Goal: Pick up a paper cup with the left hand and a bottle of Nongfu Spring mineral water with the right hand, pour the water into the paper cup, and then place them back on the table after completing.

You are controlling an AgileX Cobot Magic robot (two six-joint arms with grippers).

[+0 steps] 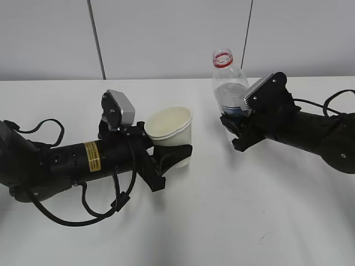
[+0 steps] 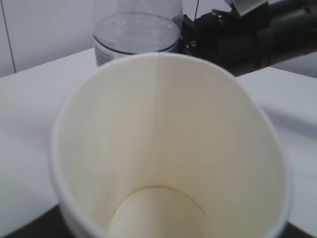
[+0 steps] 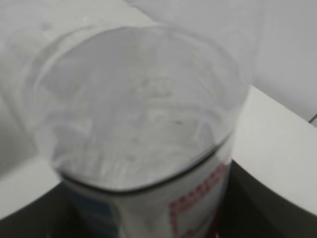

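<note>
My left hand (image 1: 89,158) is shut on a white paper cup (image 1: 171,130) and holds it upright; whether it rests on the table (image 1: 222,210) I cannot tell. In the left wrist view the cup (image 2: 168,148) fills the frame and looks dry inside. My right hand (image 1: 288,122) is shut on an uncapped clear bottle (image 1: 228,83) with a red neck ring, held upright to the right of the cup. The water (image 2: 136,32) shows in the bottle. In the right wrist view the bottle (image 3: 143,129) fills the frame and the fingers show on both sides of it.
A pale panelled wall (image 1: 166,33) stands behind the table's far edge. Black cables (image 1: 83,213) loop off the left arm onto the tabletop.
</note>
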